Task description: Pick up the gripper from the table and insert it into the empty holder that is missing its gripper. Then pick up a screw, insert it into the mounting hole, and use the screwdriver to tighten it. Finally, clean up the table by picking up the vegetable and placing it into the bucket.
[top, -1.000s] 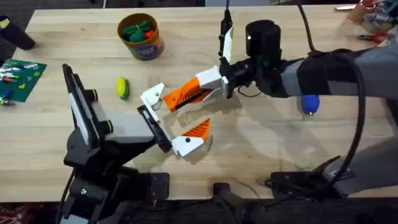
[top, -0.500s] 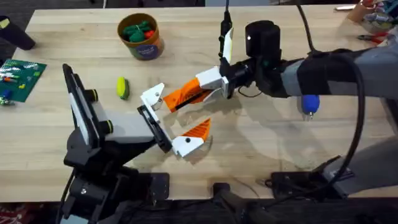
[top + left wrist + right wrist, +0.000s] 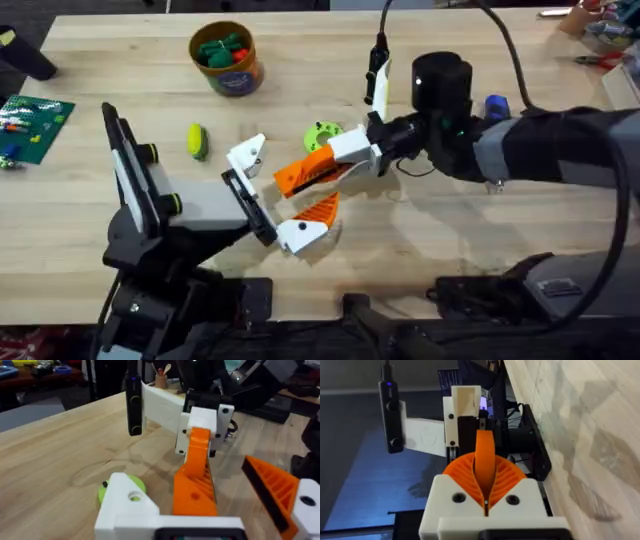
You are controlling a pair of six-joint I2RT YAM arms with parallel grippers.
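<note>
The gripper (image 3: 300, 176) is an orange ribbed finger piece, and my right gripper (image 3: 330, 160) is shut on its tip (image 3: 485, 455). Its wide base (image 3: 195, 492) lies right beside the bare white holder (image 3: 246, 156) of my left gripper (image 3: 290, 190). That gripper is open, and its other finger (image 3: 320, 208) still carries an orange pad (image 3: 270, 487). The yellow-green vegetable (image 3: 197, 141) lies on the table to the left of the holder. At the back stands the tan bucket (image 3: 240, 75). The screwdriver's blue handle (image 3: 497, 105) peeks out behind my right arm.
A lime-green round scalloped piece (image 3: 323, 135) lies on the table just behind the held finger and shows behind the holder (image 3: 105, 494). Green and red toys fill the bucket. A green board (image 3: 35, 125) lies at the left edge, with clutter at the far right corner (image 3: 600, 30).
My right arm has pulled back to the right and a little nearer with the orange finger piece, uncovering the lime-green piece. The left arm has stayed still.
</note>
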